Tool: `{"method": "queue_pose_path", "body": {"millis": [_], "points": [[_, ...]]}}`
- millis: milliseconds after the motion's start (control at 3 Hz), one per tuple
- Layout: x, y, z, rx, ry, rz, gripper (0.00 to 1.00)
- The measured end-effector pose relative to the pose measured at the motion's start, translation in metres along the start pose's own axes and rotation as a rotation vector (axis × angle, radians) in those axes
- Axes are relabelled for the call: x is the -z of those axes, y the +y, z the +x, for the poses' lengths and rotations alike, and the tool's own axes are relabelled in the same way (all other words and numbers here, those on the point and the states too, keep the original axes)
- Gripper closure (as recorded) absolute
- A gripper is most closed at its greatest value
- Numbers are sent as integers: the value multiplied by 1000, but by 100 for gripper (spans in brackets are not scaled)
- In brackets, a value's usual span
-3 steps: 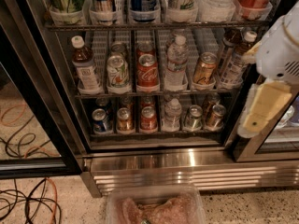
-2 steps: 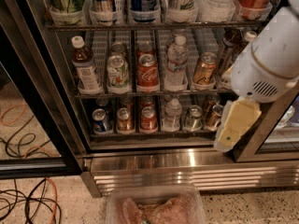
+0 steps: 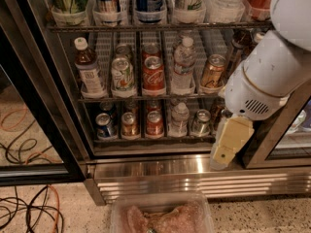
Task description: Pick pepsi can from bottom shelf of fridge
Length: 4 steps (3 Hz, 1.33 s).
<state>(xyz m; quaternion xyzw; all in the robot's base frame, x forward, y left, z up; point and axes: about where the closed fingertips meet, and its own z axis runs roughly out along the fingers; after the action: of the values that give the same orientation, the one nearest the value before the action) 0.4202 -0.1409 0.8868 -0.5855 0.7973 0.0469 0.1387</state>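
One fridge shows three racks. The bottom shelf fronts six items: one pepsi can, two gold-brown cans, one red can, one water bottle and one silver can. The middle rack fronts three cans and three bottles: one green-and-white can, one Coca-Cola can, one bronze can, one brown bottle, one clear bottle and one dark bottle. The top rack holds six containers. One gripper hangs just right of the silver can.
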Motion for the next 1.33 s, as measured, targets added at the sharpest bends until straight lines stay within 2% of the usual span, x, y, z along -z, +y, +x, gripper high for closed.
{"method": "queue_pose_path", "body": {"millis": [333, 667, 1000, 1333], "points": [[-19, 13, -3, -42, -34, 3, 0], [-58, 31, -10, -133, -74, 15, 0], [-91, 39, -15, -213, -95, 18, 0], [-91, 39, -15, -213, -95, 18, 0]]}}
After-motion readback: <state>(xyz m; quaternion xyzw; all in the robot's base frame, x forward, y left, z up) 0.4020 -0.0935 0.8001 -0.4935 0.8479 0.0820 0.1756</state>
